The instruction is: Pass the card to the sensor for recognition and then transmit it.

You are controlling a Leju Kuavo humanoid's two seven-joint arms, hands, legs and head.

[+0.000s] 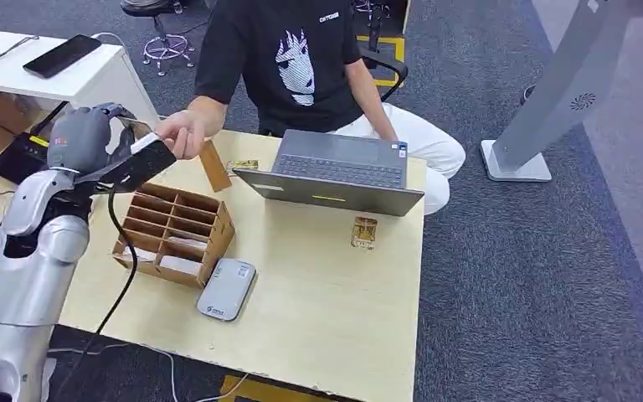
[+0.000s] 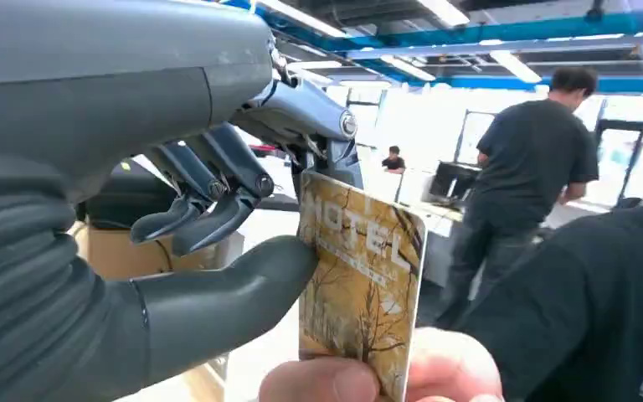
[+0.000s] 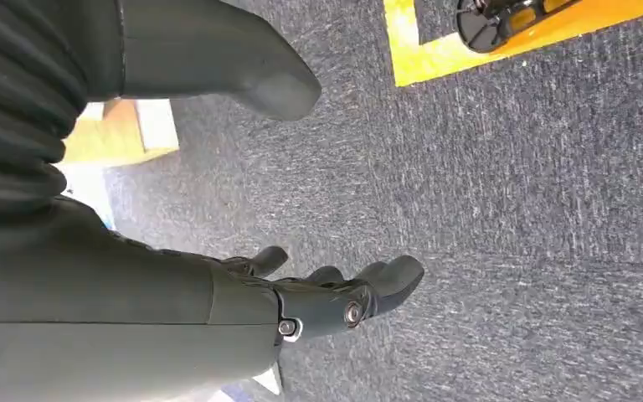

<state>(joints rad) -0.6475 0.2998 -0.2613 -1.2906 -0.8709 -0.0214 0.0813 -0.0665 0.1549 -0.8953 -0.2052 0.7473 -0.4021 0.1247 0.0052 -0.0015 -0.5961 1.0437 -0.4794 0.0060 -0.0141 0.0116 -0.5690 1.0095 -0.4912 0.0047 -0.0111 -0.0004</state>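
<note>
The left robot hand is raised over the far left corner of the table, above the divided box. It pinches the card (printed "HOTEL") between thumb and a finger, the other fingers curled loosely. A person's hand grips the same card by its opposite edge. The sensor lies flat on the table just beside the box, near a laptop. The right robot hand hangs over the carpet, fingers apart, holding nothing.
</note>
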